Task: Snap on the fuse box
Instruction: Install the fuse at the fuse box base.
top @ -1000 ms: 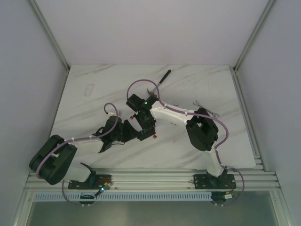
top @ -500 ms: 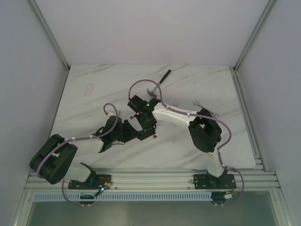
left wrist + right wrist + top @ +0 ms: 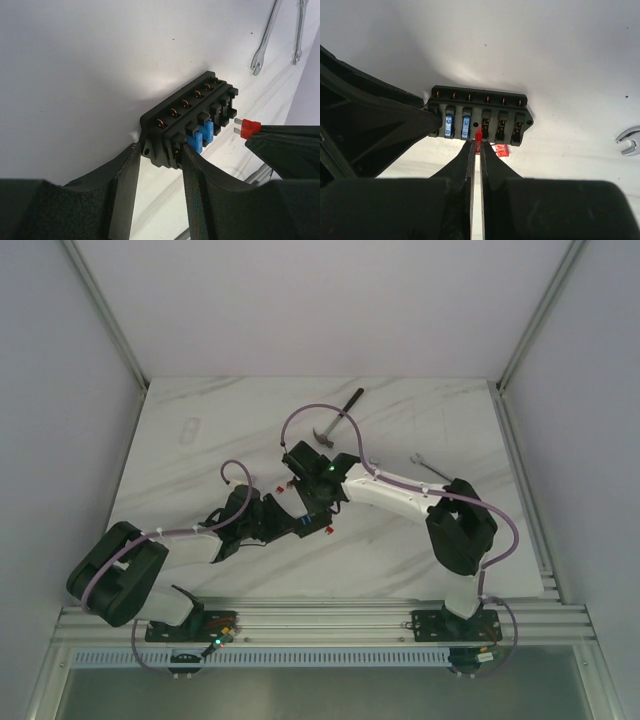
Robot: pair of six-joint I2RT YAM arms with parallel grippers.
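We see the fuse box [image 3: 190,122] lying on the white table [image 3: 420,550], at mid-frame in both wrist views and mostly hidden under the two grippers left of centre in the top view. Two blue fuses [image 3: 457,125] sit in its left slots; the other slots look bare. The left gripper [image 3: 160,157] has its jaws clamped on the near end of the box. The right gripper [image 3: 478,146] has its jaws pinched on a red fuse [image 3: 249,128], prongs toward the box with a small gap showing. A loose reddish fuse [image 3: 501,150] lies just beside the box. Two wrenches [image 3: 265,37] lie at upper right, and a hammer [image 3: 338,412] lies above centre.
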